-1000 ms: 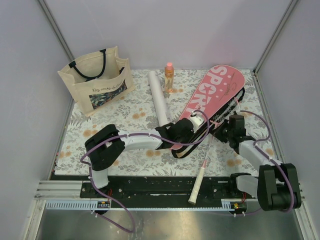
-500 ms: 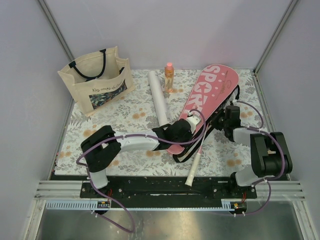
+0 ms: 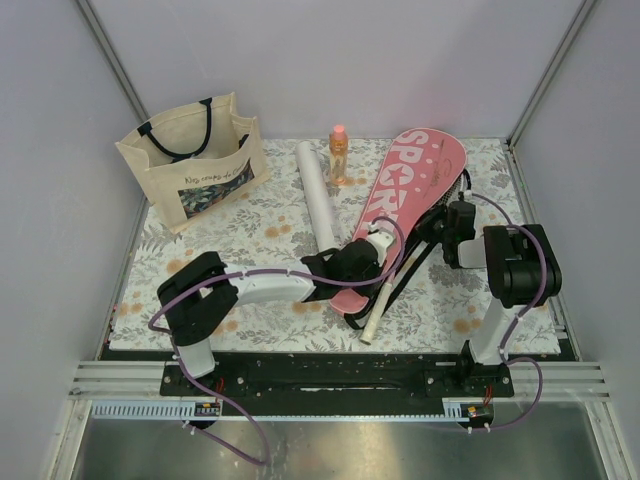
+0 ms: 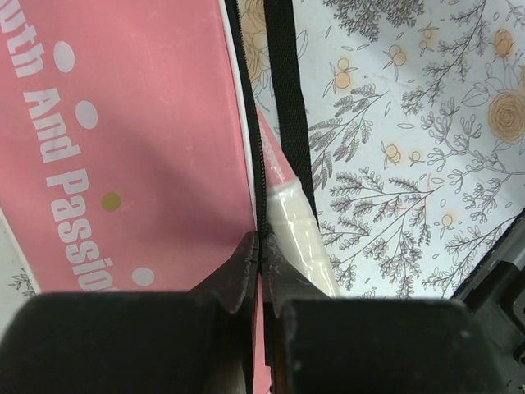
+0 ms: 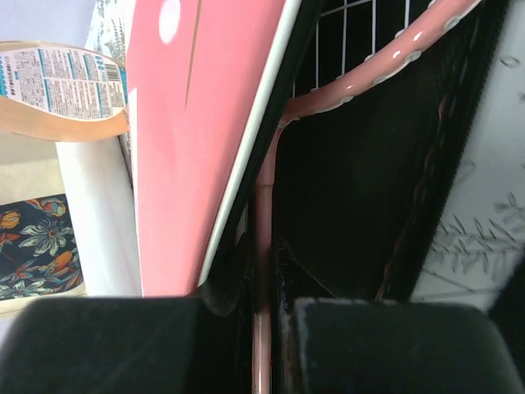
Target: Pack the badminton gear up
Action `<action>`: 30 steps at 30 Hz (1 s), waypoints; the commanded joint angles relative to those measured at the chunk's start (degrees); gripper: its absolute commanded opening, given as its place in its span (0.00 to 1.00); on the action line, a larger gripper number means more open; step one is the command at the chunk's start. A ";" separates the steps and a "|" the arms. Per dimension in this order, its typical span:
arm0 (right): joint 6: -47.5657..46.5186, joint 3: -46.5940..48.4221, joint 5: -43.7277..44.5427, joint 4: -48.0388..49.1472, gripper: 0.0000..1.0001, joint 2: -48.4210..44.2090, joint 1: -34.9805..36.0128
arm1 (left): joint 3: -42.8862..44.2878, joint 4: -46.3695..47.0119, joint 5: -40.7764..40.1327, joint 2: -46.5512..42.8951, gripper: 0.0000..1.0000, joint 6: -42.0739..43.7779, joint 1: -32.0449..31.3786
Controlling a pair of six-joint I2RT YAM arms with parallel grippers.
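The cover (image 3: 415, 180) lies slanted toward the far right corner of the table (image 3: 250, 235). The left gripper (image 4: 261, 250) is clamped on its zipper edge, and the right gripper (image 5: 262, 254) is clamped on the shaft of the racket (image 5: 262, 209). It is best to push the racket straight in while the cover is held flat.

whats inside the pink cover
A pink racket with strings lies in the open side of the cover; a white handle sticks out the near end. Whether a second one lies under the flap is hidden.
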 commanded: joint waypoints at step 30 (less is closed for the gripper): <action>11.90 6.81 17.76 28.21 0.00 10.87 2.08 | -8.79 9.94 9.24 -5.45 0.00 -17.61 -4.80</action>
